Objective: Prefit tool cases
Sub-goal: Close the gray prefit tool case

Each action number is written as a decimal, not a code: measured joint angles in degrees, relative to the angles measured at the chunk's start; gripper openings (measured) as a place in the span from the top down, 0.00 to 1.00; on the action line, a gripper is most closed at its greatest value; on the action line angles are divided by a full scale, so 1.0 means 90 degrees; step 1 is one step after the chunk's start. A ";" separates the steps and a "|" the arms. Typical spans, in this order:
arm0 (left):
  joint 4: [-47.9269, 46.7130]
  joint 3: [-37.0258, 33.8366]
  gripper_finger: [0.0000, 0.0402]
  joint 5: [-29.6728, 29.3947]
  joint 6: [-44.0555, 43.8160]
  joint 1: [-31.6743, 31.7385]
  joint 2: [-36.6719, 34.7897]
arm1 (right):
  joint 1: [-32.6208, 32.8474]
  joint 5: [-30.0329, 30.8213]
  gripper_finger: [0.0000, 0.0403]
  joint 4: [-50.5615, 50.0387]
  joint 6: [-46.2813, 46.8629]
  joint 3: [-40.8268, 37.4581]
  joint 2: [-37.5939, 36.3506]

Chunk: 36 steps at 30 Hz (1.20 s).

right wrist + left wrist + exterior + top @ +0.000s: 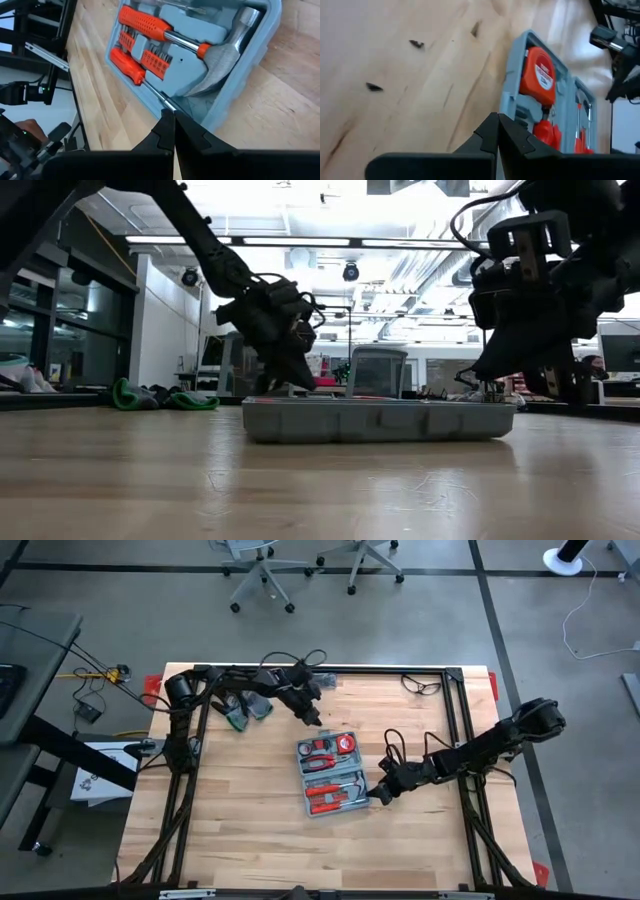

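Tool case (pixel 330 773) lying open and flat near the centre of the frame on the tabletop (pixel 250 830), orange-handled tools, a hammer (pixel 225 60) and a tape measure (pixel 539 75) seated in its recesses. Left gripper (pixel 313 720) clenched, empty, poised just above the case's upper edge. Right gripper (pixel 377 793) clenched, empty, at the case's lower right corner. Dark gloves (pixel 248 710) at upper left.

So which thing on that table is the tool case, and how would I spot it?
Look at the middle of the wooden table, between the two dark arms. The tool case lies open and flat there, blue-grey, filled with orange-handled tools. The green-edged gloves nearby are soft and hold no tools.
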 joint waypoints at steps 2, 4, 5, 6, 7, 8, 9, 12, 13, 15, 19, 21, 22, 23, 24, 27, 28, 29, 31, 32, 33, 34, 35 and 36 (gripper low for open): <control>0.0044 0.0000 1.00 0.0058 0.0011 -0.0063 0.0048 | 0.0000 0.0012 1.00 0.0000 0.0000 0.0000 0.0000; 0.0119 0.0002 1.00 0.0324 0.0008 -0.0143 0.0177 | 0.0000 0.0016 1.00 -0.0001 -0.0030 0.0000 0.0000; 0.0174 0.0000 1.00 0.0433 0.0000 -0.0188 0.0247 | 0.0000 0.0019 1.00 0.0000 -0.0044 0.0000 0.0000; 0.0218 0.0000 1.00 0.0528 -0.0026 -0.0228 0.0323 | 0.0000 0.0019 1.00 -0.0002 -0.0048 0.0000 0.0000; 0.0270 0.0000 1.00 0.0590 -0.0031 -0.0267 0.0379 | 0.0000 0.0019 1.00 -0.0001 -0.0049 0.0000 0.0000; 0.0322 0.0002 1.00 0.0667 -0.0033 -0.0293 0.0429 | 0.0000 0.0022 1.00 0.0000 -0.0048 0.0000 0.0000; 0.0364 0.0007 1.00 0.0722 -0.0046 -0.0314 0.0485 | 0.0000 0.0024 1.00 -0.0002 -0.0040 0.0000 0.0000; 0.0533 0.0008 1.00 0.0890 0.0034 -0.0378 0.0548 | 0.0000 0.0029 1.00 0.0000 0.0000 0.0000 0.0000; 0.0586 0.0008 1.00 0.0937 0.0072 -0.0390 0.0554 | 0.0000 0.0029 1.00 -0.0001 0.0000 0.0000 0.0000; 0.0610 0.0002 1.00 0.1116 0.0126 -0.0391 0.0546 | 0.0000 0.0029 1.00 0.0000 0.0000 0.0000 0.0000; 0.0595 -0.0005 1.00 0.1362 0.0105 -0.0391 0.0517 | 0.0000 0.0030 1.00 -0.0005 -0.0033 0.0000 0.0000; 0.0601 -0.0005 1.00 0.1513 -0.0024 -0.0408 0.0508 | 0.0000 0.0031 1.00 -0.0025 -0.0048 0.0000 0.0000; 0.0602 -0.0005 1.00 0.1562 -0.0048 -0.0420 0.0508 | 0.0000 0.0031 1.00 -0.0053 -0.0046 0.0000 0.0000; 0.0606 -0.0005 1.00 0.1642 -0.0097 -0.0435 0.0502 | 0.0000 0.0031 1.00 -0.0074 -0.0046 0.0000 0.0000; 0.0601 -0.0006 1.00 0.1734 -0.0156 -0.0457 0.0487 | 0.0000 0.0031 1.00 -0.0092 -0.0046 0.0000 0.0000; 0.0598 -0.0005 1.00 0.1723 -0.0179 -0.0559 0.0380 | 0.0000 0.0033 1.00 -0.0136 0.0001 0.0000 0.0000; 0.0608 0.0003 1.00 0.1553 -0.0144 -0.0609 0.0367 | 0.0000 0.0033 1.00 -0.0143 0.0002 0.0000 0.0000; 0.0619 0.0005 1.00 0.1329 -0.0084 -0.0653 0.0364 | 0.0000 0.0033 1.00 -0.0143 0.0002 0.0000 0.0000; 0.0572 -0.0007 1.00 0.0927 -0.0045 -0.0734 0.0371 | 0.0000 0.0070 1.00 -0.0146 0.0002 0.0000 0.0000; 0.0574 -0.0007 1.00 0.0743 -0.0095 -0.0763 0.0372 | 0.0000 0.0113 1.00 -0.0146 0.0002 0.0000 0.0000; 0.0576 -0.0005 1.00 0.0661 -0.0212 -0.0785 0.0372 | 0.0000 0.0136 1.00 -0.0144 0.0002 0.0000 0.0000; 0.0581 -0.0005 1.00 0.0729 -0.0368 -0.0790 0.0372 | 0.0000 0.0158 1.00 -0.0143 0.0002 0.0000 0.0000; 0.0608 -0.0005 1.00 0.0919 -0.0532 -0.0771 0.0372 | 0.0000 0.0168 1.00 -0.0143 0.0002 0.0000 0.0000; 0.0673 -0.0007 1.00 0.1182 -0.0686 -0.0748 0.0372 | 0.0000 0.0174 1.00 -0.0143 0.0002 0.0000 0.0000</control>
